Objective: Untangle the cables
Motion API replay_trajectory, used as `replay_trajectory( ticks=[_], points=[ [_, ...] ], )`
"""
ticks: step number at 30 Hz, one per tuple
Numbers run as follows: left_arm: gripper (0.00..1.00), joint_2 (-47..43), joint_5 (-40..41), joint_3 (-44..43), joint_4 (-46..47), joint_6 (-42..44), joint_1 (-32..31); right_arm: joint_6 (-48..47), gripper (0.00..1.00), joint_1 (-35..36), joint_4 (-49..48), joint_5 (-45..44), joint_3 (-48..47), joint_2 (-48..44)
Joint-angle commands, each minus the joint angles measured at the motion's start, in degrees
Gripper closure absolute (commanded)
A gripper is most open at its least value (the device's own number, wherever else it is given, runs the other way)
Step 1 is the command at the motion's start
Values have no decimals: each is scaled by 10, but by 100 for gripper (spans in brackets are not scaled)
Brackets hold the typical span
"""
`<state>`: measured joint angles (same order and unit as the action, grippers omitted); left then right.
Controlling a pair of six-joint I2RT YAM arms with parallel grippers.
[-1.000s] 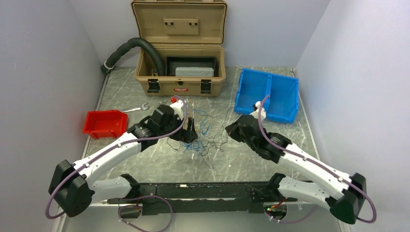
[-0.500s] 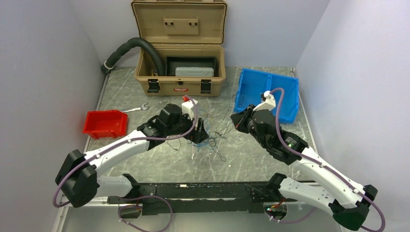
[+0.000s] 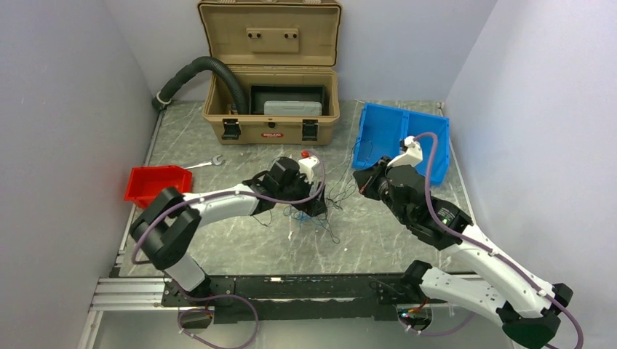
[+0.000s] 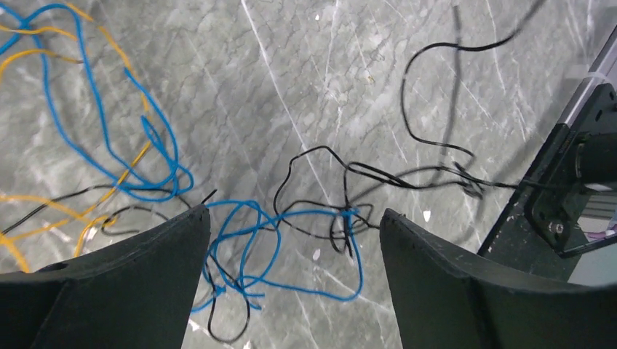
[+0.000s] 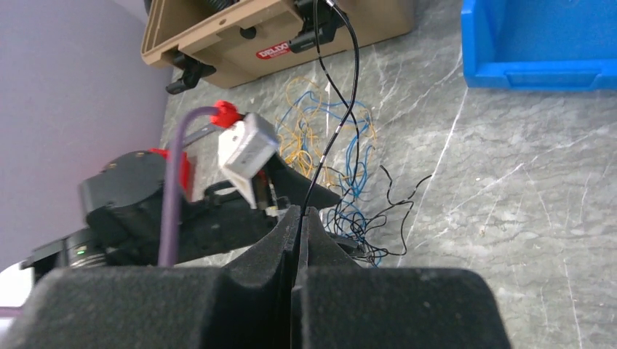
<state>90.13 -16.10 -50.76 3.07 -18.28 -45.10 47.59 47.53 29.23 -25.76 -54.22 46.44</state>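
Marble tabletop (image 3: 364, 243), cables (image 3: 314, 218) knotted mid: left end effector (image 4: 293, 233) wide over blue/black knot (image 4: 344, 218), right end effector (image 5: 298, 218) pinching black wire (image 5: 356, 80), so pull slow imo.

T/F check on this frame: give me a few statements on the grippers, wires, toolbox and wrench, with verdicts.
1. The right gripper is shut on a black wire. True.
2. The left gripper is clamped on a blue wire. False: it stands open above the wires and holds nothing.
3. The lid of the toolbox is open. True.
4. The wrench lies inside the blue bin. False: it lies on the table, between the red bin and the toolbox.
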Motion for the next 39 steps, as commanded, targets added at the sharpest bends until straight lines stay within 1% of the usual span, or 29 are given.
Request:
replay_trajectory(
  ticks=[1,3,4,8,9,10,11,13,16,19,23,26,29,33,35,39],
  points=[
    [14,56,-34,-36,41,-10,-12,-14,100,-3,9,-35,-43,-16],
    [21,88,-35,-40,48,-19,-17,-21,100,-3,20,-56,-61,-19],
    [29,101,-33,-42,47,-25,-19,-28,100,-3,24,-68,-71,-20],
    [71,121,-23,-30,54,-41,-19,-62,100,-4,48,-120,-125,-26],
    [83,118,-20,-26,53,-43,-18,-72,100,-4,55,-135,-140,-26],
    [93,113,-13,-22,47,-43,-18,-83,100,-4,63,-150,-154,-27],
    [100,107,-2,-20,37,-40,-19,-93,100,-4,69,-165,-167,-27],
    [100,90,34,-18,-3,-36,-18,-114,100,-4,83,-199,-192,-29],
    [100,54,111,-7,-64,-31,-11,-146,100,-3,102,-247,-224,-31],
    [100,13,153,16,-103,-43,13,-167,100,-4,113,-286,-240,-36],
    [100,-52,159,57,-134,-72,78,-172,100,-4,127,-320,-244,-42],
    [100,-95,159,81,-141,-79,105,-171,100,-4,130,-322,-240,-42],
    [100,-121,159,82,-152,-75,110,-169,100,-4,129,-311,-234,-37],
    [100,-135,159,68,-170,-72,110,-163,100,-4,134,-305,-233,-22],
    [100,-142,174,61,-179,-68,110,-162,100,-4,139,-297,-233,-15],
    [100,-171,148,67,-161,-60,109,-149,100,-4,146,-253,-224,-3]
  ],
)
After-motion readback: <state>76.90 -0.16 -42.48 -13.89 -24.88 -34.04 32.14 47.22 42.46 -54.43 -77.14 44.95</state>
